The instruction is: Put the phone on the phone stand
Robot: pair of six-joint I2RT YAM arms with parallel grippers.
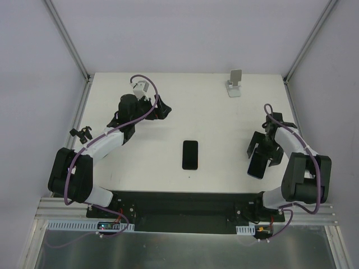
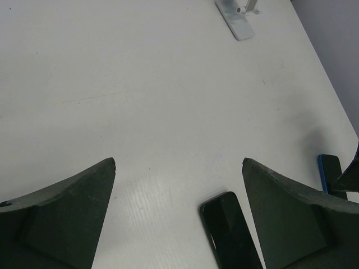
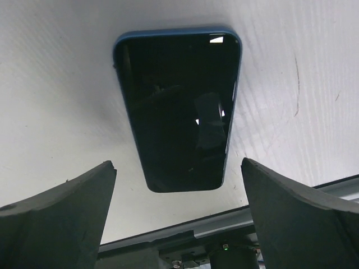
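Note:
A black phone (image 1: 190, 154) lies flat in the middle of the white table; it also shows in the left wrist view (image 2: 230, 230). A second phone with a blue edge (image 1: 257, 166) lies flat near the front right; it fills the right wrist view (image 3: 178, 106). The white phone stand (image 1: 235, 84) stands at the back right and shows in the left wrist view (image 2: 235, 19). My left gripper (image 1: 162, 108) is open and empty at the back left (image 2: 178, 162). My right gripper (image 1: 262, 156) is open and empty just above the blue-edged phone (image 3: 178, 163).
The table's black front rail (image 3: 185, 230) lies just beyond the blue-edged phone's near end. White enclosure walls surround the table. The blue-edged phone also shows at the right edge of the left wrist view (image 2: 330, 171).

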